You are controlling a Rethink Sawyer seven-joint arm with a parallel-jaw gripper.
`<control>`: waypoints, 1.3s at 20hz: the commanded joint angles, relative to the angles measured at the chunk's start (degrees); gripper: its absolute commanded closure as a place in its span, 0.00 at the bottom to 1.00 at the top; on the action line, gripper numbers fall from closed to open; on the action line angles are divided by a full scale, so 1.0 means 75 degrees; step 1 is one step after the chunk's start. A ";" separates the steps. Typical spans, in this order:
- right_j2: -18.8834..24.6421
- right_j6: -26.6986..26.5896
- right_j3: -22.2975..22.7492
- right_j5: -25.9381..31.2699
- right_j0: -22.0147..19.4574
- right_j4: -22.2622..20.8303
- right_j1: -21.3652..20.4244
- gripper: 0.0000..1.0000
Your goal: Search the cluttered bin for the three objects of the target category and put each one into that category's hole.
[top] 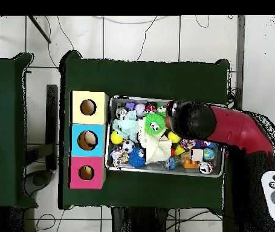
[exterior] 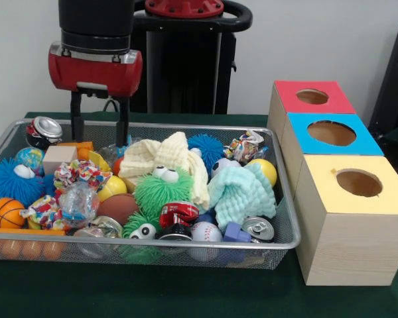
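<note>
The bin (exterior: 286, 192) is a wide wire-mesh tray packed with clutter; it also shows in the overhead view (top: 164, 171). My gripper (exterior: 99, 136) hangs open and empty over the bin's far left part, its fingertips above the things there. A crushed can (exterior: 45, 129) lies left of it. Three wooden boxes with round holes stand beside the bin: red-topped (exterior: 312, 99), blue-topped (exterior: 331, 132), yellow-topped (exterior: 358, 185). In the overhead view the arm (top: 194, 121) hides the gripper.
The bin holds a green fuzzy toy with eyes (exterior: 162, 189), a cream cloth (exterior: 166, 156), a mint cloth (exterior: 242, 192), a blue spiky ball (exterior: 10, 182), a small basketball (exterior: 3, 212), a baseball (exterior: 205, 233), more cans (exterior: 257, 228) and crumpled wrappers (exterior: 76, 175).
</note>
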 commanded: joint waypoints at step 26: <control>0.0087 0.0203 0.0956 -0.1489 -0.1113 -0.0640 0.1342 0.00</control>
